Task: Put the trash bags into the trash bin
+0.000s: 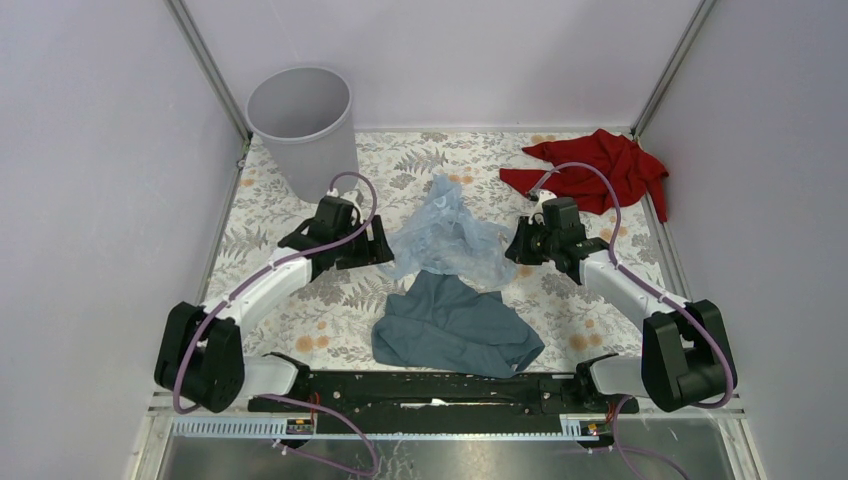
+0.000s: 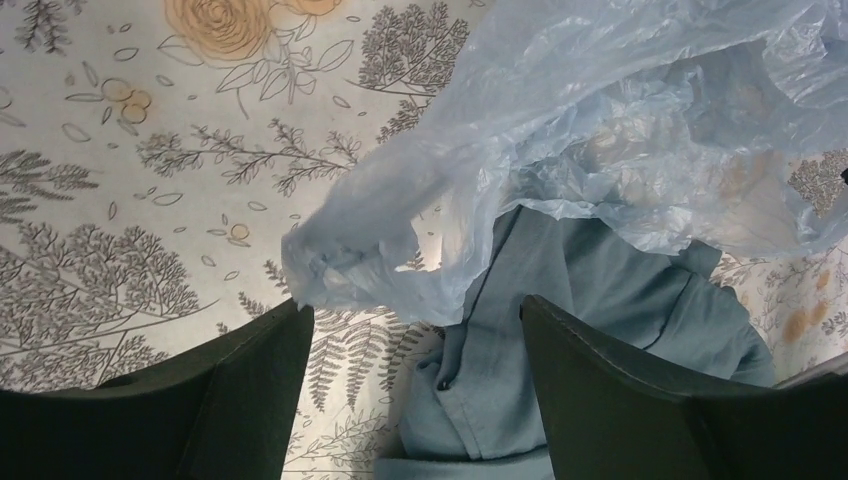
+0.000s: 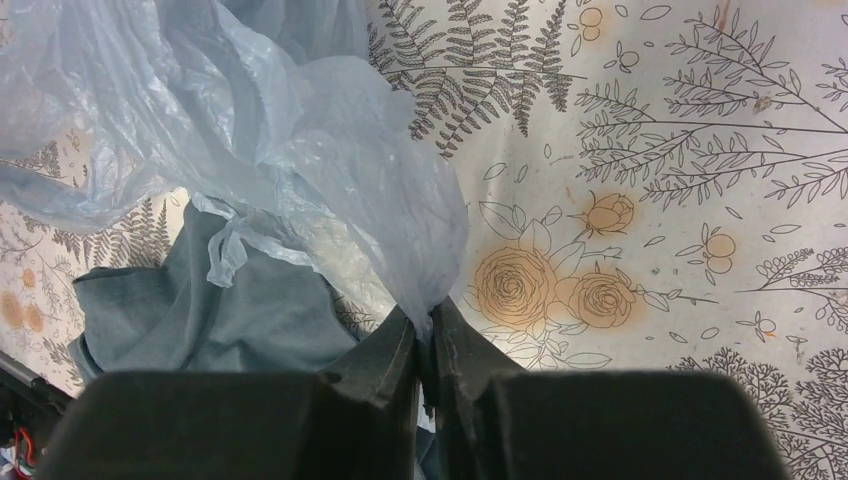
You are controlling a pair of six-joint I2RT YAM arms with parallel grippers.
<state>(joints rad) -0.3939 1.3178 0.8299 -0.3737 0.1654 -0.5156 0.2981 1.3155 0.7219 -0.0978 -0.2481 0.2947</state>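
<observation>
Right now my right gripper [image 3: 428, 338] has its jaws pressed together on a gathered fold of the trash bag [image 1: 448, 232], pinching the thin plastic at the bag's right-hand edge. The left gripper [image 2: 415, 325] has its jaws spread wide with nothing between them. In the left wrist view a loose corner of the bag hangs just above the gap, towards the top of the frame, not touching either finger.

From above, the bag lies crumpled in the middle of the frame between the two grippers. Its long axis runs from upper centre down towards the lower right, and its lower edge drapes over the slate-blue cloth [image 1: 455, 325]. The trash bin [image 1: 300, 120] stands upright at the upper left, well apart from the bag and beyond the left gripper, so I judge the left arm is nearer the bin while the right one has the hold. The red cloth [image 1: 600, 168] sits at the upper right.

I can read no brand, label or writing anywhere; the table cover [image 1: 560, 300] carries only a flower print.
</observation>
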